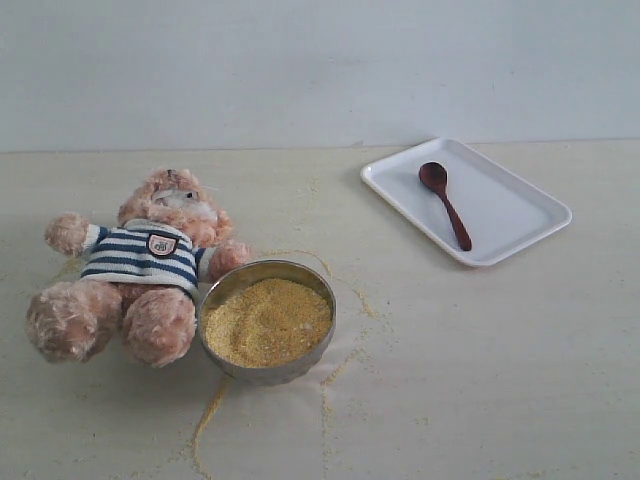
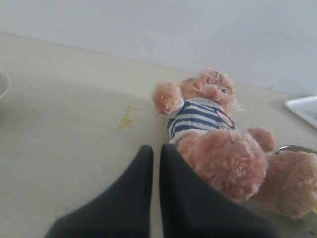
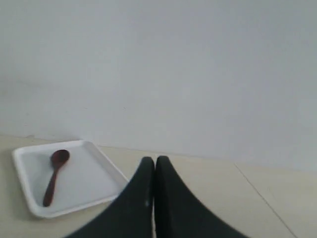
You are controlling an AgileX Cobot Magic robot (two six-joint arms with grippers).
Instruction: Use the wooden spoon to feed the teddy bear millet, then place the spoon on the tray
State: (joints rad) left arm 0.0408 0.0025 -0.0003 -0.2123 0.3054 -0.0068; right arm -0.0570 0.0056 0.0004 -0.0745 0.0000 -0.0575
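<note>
The teddy bear [image 1: 140,265] in its navy-and-white striped shirt lies on its back at the left of the table, feet toward the front. Beside its right leg stands a round metal bowl [image 1: 212,296] filled with golden millet [image 1: 268,320]. The dark wooden spoon [image 1: 445,203] lies inside the white tray [image 1: 520,205] at the back right. Neither gripper shows in the exterior view. My left gripper [image 2: 156,151] is shut and empty, raised above the table well short of the teddy bear [image 2: 223,148]. My right gripper [image 3: 154,162] is shut and empty, off to the side of the tray [image 3: 94,171] holding the spoon [image 3: 53,176].
Loose millet trails [image 1: 210,415] run over the table around and in front of the bowl, with more [image 2: 126,119] behind the bear. A pale wall rises behind the table. The rim of a white dish [image 2: 3,85] shows at the edge of the left wrist view.
</note>
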